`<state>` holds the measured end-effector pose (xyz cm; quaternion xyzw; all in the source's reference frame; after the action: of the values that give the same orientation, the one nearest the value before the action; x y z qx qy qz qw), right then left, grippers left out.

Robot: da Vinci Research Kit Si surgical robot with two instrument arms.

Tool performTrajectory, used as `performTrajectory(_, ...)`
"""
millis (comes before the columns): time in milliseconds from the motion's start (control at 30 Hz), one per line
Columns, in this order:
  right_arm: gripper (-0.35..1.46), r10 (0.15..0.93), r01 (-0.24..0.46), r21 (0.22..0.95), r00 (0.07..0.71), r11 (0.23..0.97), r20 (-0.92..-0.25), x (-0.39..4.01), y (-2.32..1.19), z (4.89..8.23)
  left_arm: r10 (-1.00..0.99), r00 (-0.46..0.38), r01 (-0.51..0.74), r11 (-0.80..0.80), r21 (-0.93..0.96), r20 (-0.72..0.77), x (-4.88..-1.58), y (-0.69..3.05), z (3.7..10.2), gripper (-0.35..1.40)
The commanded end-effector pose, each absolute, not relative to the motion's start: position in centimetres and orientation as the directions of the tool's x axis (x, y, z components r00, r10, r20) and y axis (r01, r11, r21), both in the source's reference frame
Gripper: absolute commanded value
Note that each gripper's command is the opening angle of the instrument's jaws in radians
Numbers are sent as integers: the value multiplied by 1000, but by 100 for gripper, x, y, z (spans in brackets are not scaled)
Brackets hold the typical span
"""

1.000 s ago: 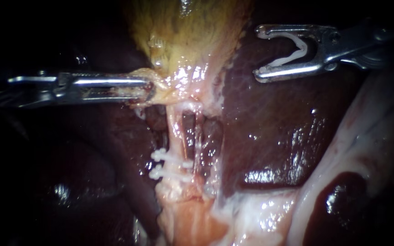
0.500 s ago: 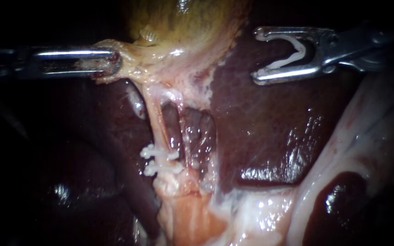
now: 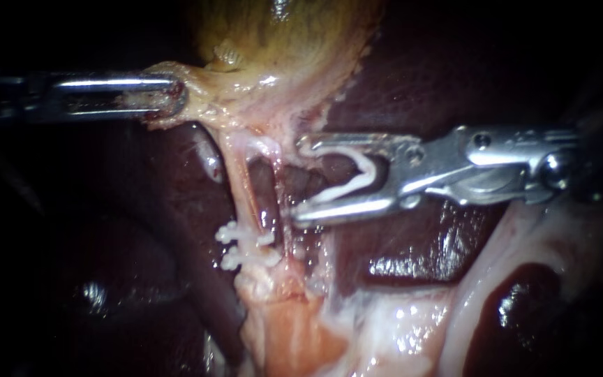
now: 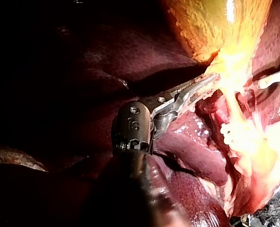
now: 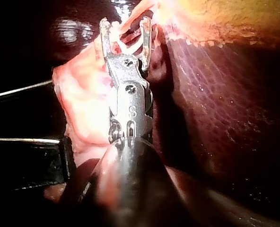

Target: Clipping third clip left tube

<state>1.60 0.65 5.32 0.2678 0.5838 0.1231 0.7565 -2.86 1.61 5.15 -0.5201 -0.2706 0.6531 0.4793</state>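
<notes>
My left instrument (image 3: 170, 98) comes in from the left, its jaws shut on the pale neck of the yellow gallbladder (image 3: 280, 49) and holding it taut. Below it the left tube (image 3: 240, 188) runs downward and carries two white clips (image 3: 244, 246). My right instrument (image 3: 300, 178) holds an open white clip (image 3: 354, 180) between jaws that stand wide apart. Its tips lie just right of the left tube, over the right tube (image 3: 282, 209). The right wrist view shows the same clip (image 5: 126, 43) in the jaws (image 5: 126, 26). In the left wrist view the left jaws (image 4: 207, 81) grip the pale tissue.
Dark red liver (image 3: 413, 237) lies to the right and behind the tubes. Pale fatty tissue (image 3: 385, 328) spreads below and to the lower right. The left of the endoscope view is dark.
My right instrument has moved down and to the left, from over the liver to beside the tubes. Earlier, the left instrument pulled the gallbladder neck up and left; since then it holds still.
</notes>
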Motion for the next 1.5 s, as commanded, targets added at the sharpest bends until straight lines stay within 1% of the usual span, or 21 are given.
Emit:
performTrajectory(33,50,503,128,554,291,822,-814,163,61,534,908,0,-345,-394,-852,-420,-285,161,514,-35)
performTrajectory(167,50,520,142,575,297,806,-801,176,47,548,908,0,-344,-394,-852,-419,-285,161,514,-35)
performTrajectory(367,50,535,140,593,307,793,-787,188,38,569,905,-2,-344,-399,-850,-424,-285,161,513,-35)
performTrajectory(700,50,550,120,613,335,781,-765,194,39,619,906,-1,-345,-399,-850,-424,-285,160,512,-35)
performTrajectory(800,50,554,118,617,336,778,-762,203,40,626,906,-1,-345,-399,-850,-424,-285,161,512,-35)
performTrajectory(967,50,554,131,619,331,775,-764,230,45,628,906,-1,-345,-399,-850,-424,-285,161,512,-35)
performTrajectory(1200,50,573,143,625,284,767,-769,265,54,625,906,-1,-345,-399,-850,-424,-286,161,512,-35)
performTrajectory(1300,50,581,150,627,260,765,-771,268,57,617,906,-1,-346,-399,-850,-424,-286,161,512,-35)
performTrajectory(1400,50,587,149,631,255,761,-768,268,61,603,906,-1,-346,-399,-850,-424,-286,161,513,-35)
performTrajectory(1500,50,599,150,636,233,757,-767,267,66,585,906,-1,-346,-399,-850,-424,-286,161,512,-35)
